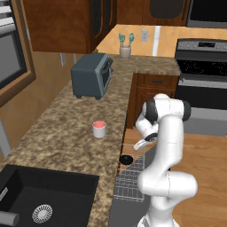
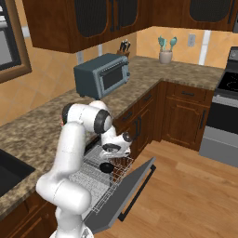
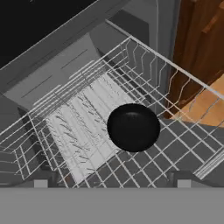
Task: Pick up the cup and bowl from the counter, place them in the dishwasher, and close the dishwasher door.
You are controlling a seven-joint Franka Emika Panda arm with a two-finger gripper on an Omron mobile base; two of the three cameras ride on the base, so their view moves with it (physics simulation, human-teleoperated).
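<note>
**Bowl in the rack, cup on the counter**

The bowl (image 3: pixel 133 127) lies in the dishwasher (image 3: pixel 83 127) rack below the gripper (image 3: pixel 112 183), whose jaws stand spread wide, tips mostly cut off. Left, the cup (image 1: pixel 99 129) stands on the counter (image 1: pixel 66 133). No writing is legible.

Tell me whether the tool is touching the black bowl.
Apart. In the hand view the bowl lies in the dishwasher rack with open space between it and the open tool's fingertips.
</note>
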